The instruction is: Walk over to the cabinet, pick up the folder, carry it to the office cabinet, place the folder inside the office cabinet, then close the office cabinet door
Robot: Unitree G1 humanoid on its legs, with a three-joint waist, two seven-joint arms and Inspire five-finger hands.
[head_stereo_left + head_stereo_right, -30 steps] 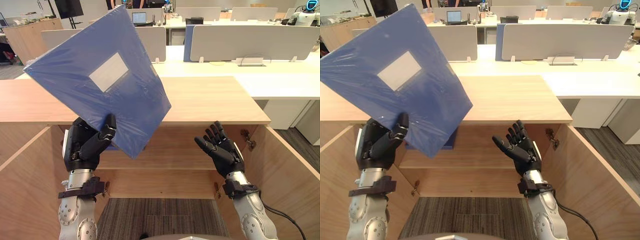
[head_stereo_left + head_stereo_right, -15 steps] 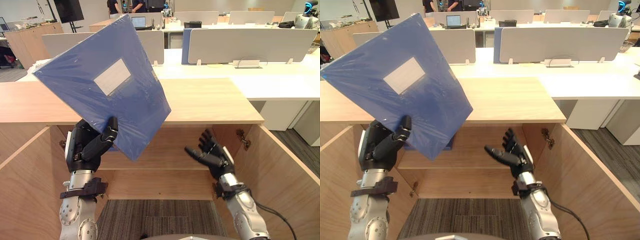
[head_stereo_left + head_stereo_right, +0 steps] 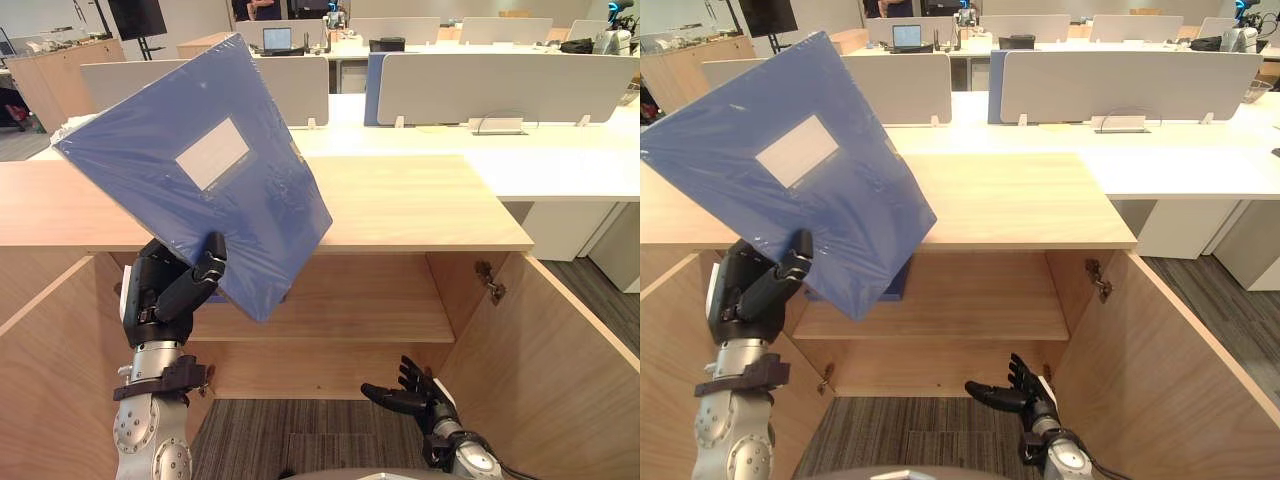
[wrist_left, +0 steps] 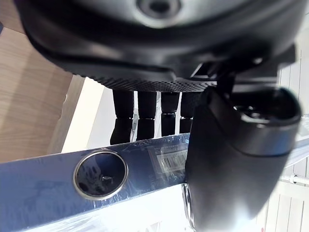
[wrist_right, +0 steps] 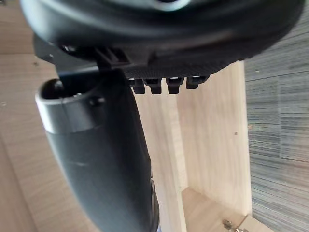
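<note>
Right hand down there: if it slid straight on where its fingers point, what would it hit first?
The open right hand points toward the open cabinet, low over the carpet. The way looks free nearby; beyond, it would probably meet the office cabinet's lower shelf or bottom board, though depth is unclear.

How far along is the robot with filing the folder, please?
Picking up and carrying look done: the left hand grips the blue folder in front of the open office cabinet. It is raised outside, not yet on the shelf. Placing it and closing the door remain. The right hand hangs open, low.
</note>
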